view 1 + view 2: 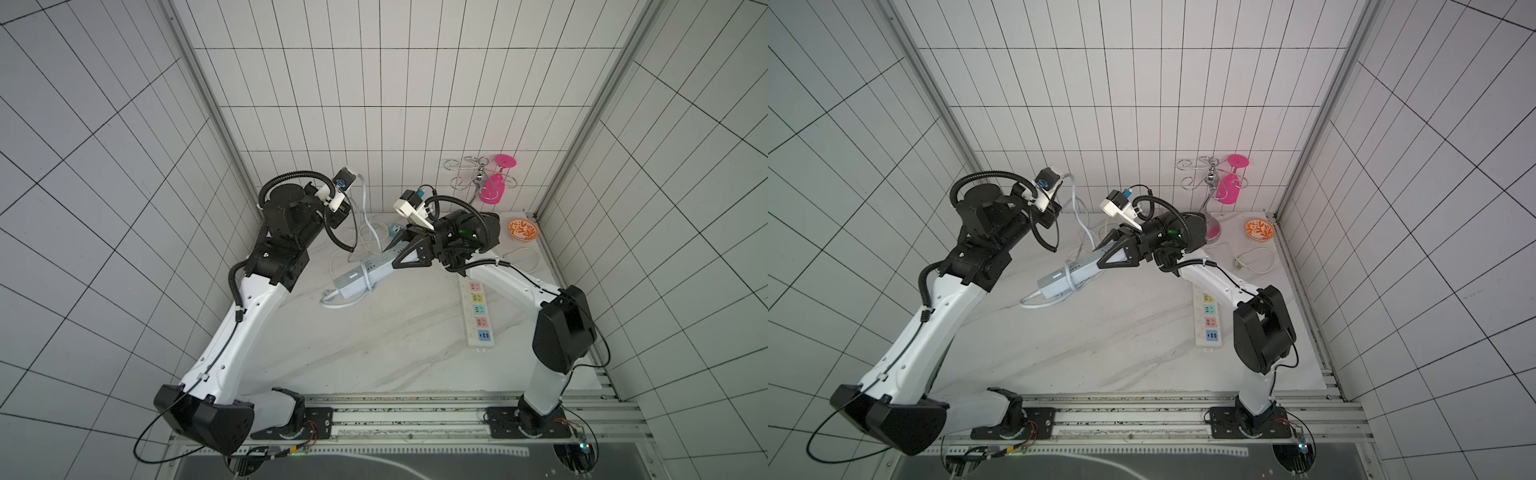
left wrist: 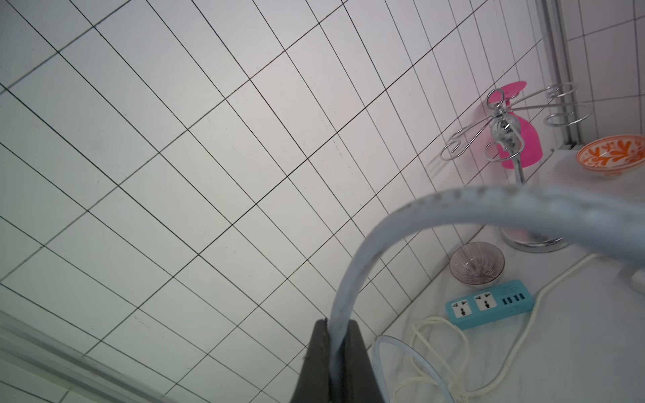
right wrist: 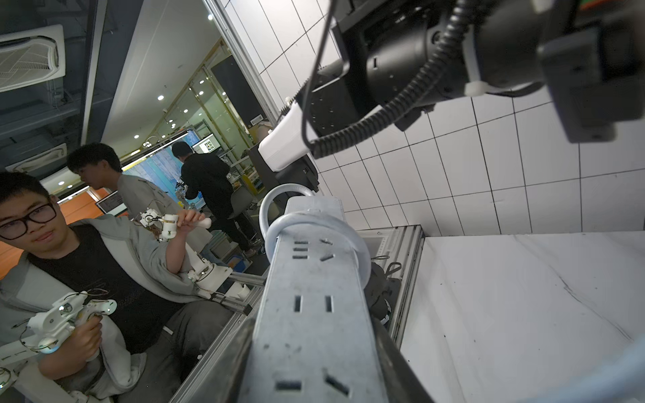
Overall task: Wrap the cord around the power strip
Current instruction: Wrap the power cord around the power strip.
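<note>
The right gripper (image 3: 314, 324) clamps the grey-blue power strip (image 3: 307, 272) (one loop round it); left gripper (image 2: 336, 326) pinches its thick cord (image 2: 453, 214).

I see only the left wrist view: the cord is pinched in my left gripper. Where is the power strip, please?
Observer: The right gripper holds the power strip by one end.
Operator: Is some cord around it?
Observer: Yes, in the right wrist view a loop of cord goes around it near the free end.
Operator: Is another thing close on the table?
Observer: A long white strip lies partly under the right arm, apart from the power strip.
</note>
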`<state>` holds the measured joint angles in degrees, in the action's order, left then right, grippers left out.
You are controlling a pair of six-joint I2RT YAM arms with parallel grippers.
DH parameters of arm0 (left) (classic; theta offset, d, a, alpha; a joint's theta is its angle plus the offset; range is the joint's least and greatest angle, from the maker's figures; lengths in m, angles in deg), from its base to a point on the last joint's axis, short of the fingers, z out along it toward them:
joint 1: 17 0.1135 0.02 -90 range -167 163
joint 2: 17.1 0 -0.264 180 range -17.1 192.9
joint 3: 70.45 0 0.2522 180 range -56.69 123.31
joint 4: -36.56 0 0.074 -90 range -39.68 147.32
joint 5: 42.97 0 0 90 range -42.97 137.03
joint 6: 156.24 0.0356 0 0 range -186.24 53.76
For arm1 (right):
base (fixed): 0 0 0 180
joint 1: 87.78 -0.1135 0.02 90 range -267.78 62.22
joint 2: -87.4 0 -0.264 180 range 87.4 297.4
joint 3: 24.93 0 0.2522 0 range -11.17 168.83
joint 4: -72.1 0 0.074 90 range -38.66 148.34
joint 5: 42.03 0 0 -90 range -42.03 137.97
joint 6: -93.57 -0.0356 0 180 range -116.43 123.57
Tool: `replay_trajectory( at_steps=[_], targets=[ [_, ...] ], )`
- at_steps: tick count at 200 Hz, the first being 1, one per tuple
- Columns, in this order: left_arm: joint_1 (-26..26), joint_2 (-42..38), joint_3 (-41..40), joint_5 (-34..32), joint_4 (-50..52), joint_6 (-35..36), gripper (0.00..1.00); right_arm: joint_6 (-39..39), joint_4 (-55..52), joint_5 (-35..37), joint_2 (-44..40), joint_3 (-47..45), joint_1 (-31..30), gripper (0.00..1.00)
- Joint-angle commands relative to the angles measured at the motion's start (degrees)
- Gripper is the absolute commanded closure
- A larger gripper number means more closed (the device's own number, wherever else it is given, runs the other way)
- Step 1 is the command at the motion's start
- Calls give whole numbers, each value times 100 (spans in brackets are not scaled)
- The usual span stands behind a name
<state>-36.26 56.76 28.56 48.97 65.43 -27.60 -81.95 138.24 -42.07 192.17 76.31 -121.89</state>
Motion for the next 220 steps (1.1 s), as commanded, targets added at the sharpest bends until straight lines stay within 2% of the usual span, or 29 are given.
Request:
replay_trajectory(
  at_steps=[1, 59, 105, 149, 177, 210, 220],
  targets=[
    [-279, -166, 152, -1102, 65, 1008, 100, -460, 429, -541, 332, -44, 113, 100],
    [-841, -610, -103, -1930, 71, 1956, 100, -1067, 952, -532, 1372, 516, 424, 100],
    [-1361, -1035, -325, -2184, 280, 2219, 100, -1493, 1260, -394, 2042, 1126, 898, 100],
    [-2350, -1270, -624, -2558, 651, 2334, 100, -2463, 1956, -3, 2755, 2371, 1398, 100],
    [-2793, -1403, -990, -3021, 850, 2485, 100, -2111, 1644, 394, 2730, 2660, 1677, 100],
    [-2897, -1612, -1390, -3503, 1015, 2746, 100, -435, 37, 463, 2078, 2151, 1910, 100],
    [-2909, -1684, -1572, -3721, 985, 2991, 100, -159, -233, 399, 1859, 1940, 1980, 100]
  ],
)
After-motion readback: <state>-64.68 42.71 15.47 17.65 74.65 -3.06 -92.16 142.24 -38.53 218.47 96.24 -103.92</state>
